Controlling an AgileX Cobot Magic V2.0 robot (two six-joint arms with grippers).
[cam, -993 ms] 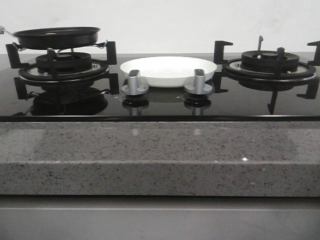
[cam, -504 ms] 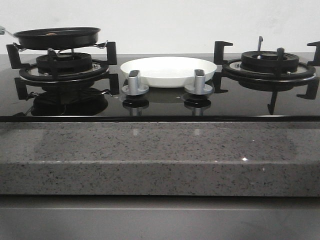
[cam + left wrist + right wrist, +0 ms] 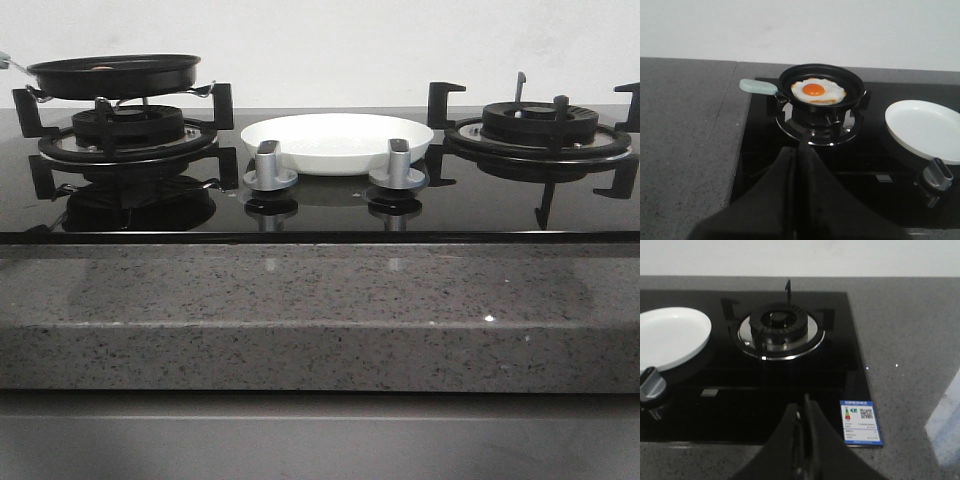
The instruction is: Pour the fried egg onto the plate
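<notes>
Nearest the front camera runs the speckled grey stone counter [image 3: 320, 320], and set into it is the glossy black glass hob [image 3: 320, 205]. Two silver knobs [image 3: 270, 167] stand side by side on the glass. Just behind them, between the two burners, sits the plate [image 3: 337, 140], white and holding nothing.

On the left burner [image 3: 128, 135] rests the black frying pan [image 3: 115, 75]. From the front only its side and rim show, with barely a speck of its contents. The left wrist view looks down into it and shows the fried egg [image 3: 818, 91] lying flat in the pan, its white a little wider than deep and the orange yolk near its middle. That view also shows the pan's pale green handle [image 3: 757, 86], pointing away from the plate towards the bare counter. The right burner [image 3: 781, 330] carries nothing, and only the right wrist view shows a blue label [image 3: 860, 422] at the hob's corner.

The left gripper [image 3: 799, 150] appears with its dark fingers pressed together, holding nothing, well short of the pan. The right gripper [image 3: 802, 412] is likewise closed and empty, short of the right burner. Neither gripper appears in the front view.
</notes>
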